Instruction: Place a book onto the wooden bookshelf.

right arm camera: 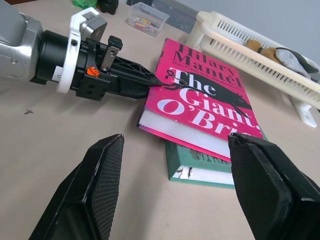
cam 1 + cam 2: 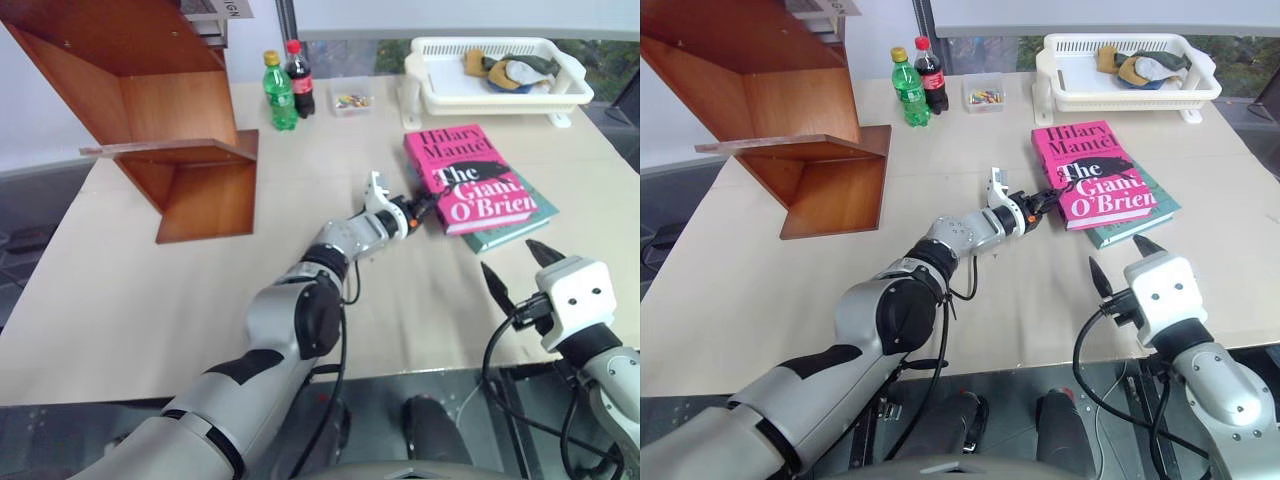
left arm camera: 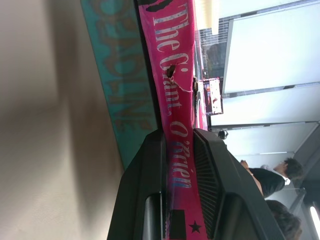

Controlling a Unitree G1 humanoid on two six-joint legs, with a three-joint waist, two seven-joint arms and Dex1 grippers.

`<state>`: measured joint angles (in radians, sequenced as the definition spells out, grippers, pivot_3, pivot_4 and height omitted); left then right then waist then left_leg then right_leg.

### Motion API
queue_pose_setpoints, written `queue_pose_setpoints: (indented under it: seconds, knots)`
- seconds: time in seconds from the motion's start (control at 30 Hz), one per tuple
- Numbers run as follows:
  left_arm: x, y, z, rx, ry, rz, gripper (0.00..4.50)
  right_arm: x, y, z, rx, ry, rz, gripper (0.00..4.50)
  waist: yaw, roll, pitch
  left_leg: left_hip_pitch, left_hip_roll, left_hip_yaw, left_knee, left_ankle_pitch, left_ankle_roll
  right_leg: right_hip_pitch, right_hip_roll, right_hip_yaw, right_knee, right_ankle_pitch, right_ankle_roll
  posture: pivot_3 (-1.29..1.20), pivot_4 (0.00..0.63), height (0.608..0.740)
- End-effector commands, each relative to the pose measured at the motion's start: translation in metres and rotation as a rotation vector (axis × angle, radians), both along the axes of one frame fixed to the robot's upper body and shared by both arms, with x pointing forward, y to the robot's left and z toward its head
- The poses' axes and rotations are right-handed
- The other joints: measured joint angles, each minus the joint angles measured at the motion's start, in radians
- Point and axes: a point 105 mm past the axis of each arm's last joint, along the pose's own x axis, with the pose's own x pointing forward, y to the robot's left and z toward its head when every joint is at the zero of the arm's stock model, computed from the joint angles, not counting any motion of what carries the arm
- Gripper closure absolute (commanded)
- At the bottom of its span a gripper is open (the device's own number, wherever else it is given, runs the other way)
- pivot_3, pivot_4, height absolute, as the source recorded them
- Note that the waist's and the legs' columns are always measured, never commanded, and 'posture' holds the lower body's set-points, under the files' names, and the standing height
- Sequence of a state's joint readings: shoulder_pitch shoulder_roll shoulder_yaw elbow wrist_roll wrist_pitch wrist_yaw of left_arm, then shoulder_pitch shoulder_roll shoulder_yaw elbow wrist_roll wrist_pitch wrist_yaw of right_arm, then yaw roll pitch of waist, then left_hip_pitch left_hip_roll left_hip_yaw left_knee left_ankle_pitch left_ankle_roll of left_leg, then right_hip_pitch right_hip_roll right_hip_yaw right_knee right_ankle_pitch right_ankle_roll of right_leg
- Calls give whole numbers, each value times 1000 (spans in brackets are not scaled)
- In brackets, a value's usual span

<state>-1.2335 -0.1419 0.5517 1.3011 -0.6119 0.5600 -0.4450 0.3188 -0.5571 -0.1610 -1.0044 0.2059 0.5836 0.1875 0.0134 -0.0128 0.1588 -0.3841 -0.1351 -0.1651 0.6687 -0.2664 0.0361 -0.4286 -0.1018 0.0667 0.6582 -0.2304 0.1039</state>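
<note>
A: Surface?
B: Beige table, window behind at the far edge.

A: Nearest thing?
B: Right gripper, hovering at the near right edge of the table, fingers spread wide, nothing between them. It points toward the books, apart from them.

A: Then?
B: Left gripper reaches across to mid-table. Its black fingers sit either side of the spine of the book, one above the cover, one below, closing on that edge. Can't tell if the pinch is fully tight.

A: Book details?
B: Thick, bright pink paperback. Cover up, white and black lettering "Hilary Mantel, The Giant, O'Brien", black figure across the title, white page block on the near edge. Lies flat on a thinner teal book, which sticks out at the near and right sides. Right of table centre.

A: Shelf?
B: Wooden bookshelf, reddish-brown, slanted panels, far left of the table, well apart from the book.

A: Far edge?
B: Green bottle and cola bottle side by side, small clear box just right, white basket with gloves at the far right.
</note>
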Motion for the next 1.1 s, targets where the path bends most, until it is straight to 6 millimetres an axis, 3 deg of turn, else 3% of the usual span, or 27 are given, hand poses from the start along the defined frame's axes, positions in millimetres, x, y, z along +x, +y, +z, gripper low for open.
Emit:
queue_pose_setpoints:
  seconds: [0.03,0.33,0.37,0.43,0.7,0.97,1.1]
  knots:
    - [2,0,24,-48,-66,-36,3666,-4,7,12,-10,-52,26,1101,0,0,0,0,0,0,0,0,0,0,0,0,0,0,0,0,150,740]
    - [4,26,36,-63,-122,-78,3666,-1,11,11,-1,-38,46,1101,-1,0,0,0,0,0,0,0,0,0,0,0,1,0,0,0,150,740]
    - [4,27,37,-59,-130,-80,4144,-1,11,11,0,-37,48,1101,-2,0,0,0,0,0,0,0,0,0,0,0,1,0,0,0,150,740]
    - [4,28,37,-40,-146,-78,4475,1,11,11,1,-35,53,1101,-1,0,0,0,0,0,0,0,0,0,0,0,0,0,0,0,150,740]
    - [4,38,52,-37,-212,-82,4475,10,14,9,0,-32,82,1101,-2,0,0,0,0,0,0,0,0,0,0,0,1,0,0,0,150,740]
    - [-18,61,78,182,-596,-119,4475,17,17,8,2,-25,119,1101,-6,0,0,0,0,0,0,0,0,-1,0,1,1,0,0,0,150,740]
    - [-40,79,94,419,-991,-124,4475,23,17,7,1,-17,151,1101,-7,0,0,0,1,1,0,0,0,-1,0,2,1,0,-1,0,150,740]
